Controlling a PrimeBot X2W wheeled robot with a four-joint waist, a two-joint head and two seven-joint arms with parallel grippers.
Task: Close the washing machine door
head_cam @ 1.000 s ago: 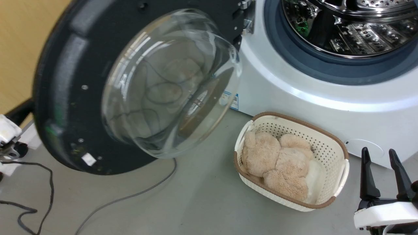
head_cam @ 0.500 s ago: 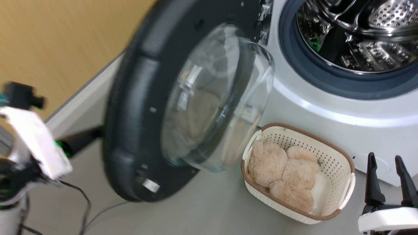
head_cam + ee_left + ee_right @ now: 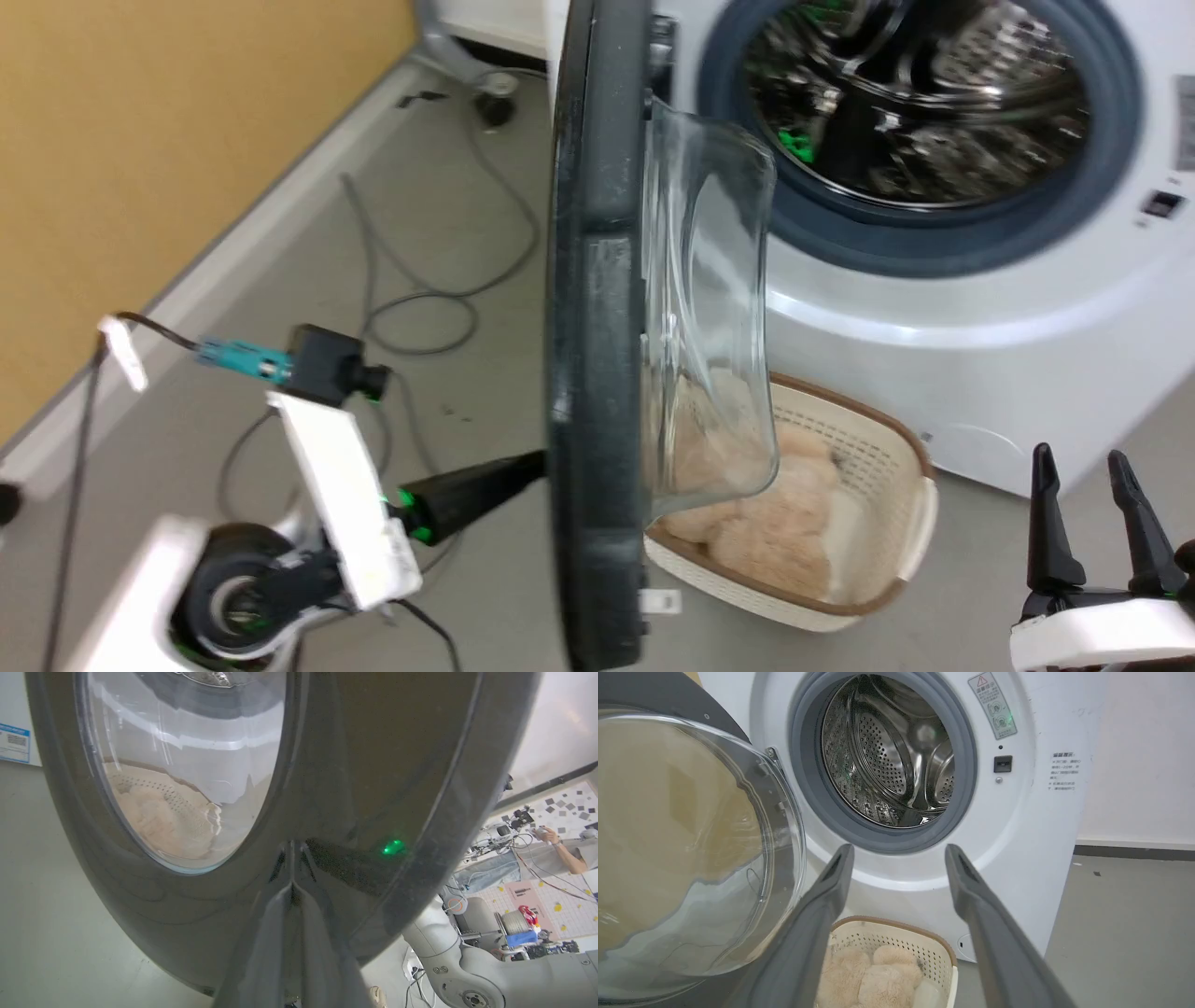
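Washing machine door (image 3: 597, 373) stands half open, edge-on, before the washing machine (image 3: 934, 327), left of its drum opening. Left gripper (image 3: 292, 891), fingers pressed together, touches the door's outer face. Right gripper (image 3: 899, 849), fingers spread and empty, faces the washing machine, near the plush-filled basket (image 3: 910, 467) at its foot

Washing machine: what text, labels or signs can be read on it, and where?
Nothing legible.
Warning sticker, right of the washing machine opening: red triangle sign; print too small.
Grey printed lines, further right on its front: too small.
Blue label, left wrist view: too small.
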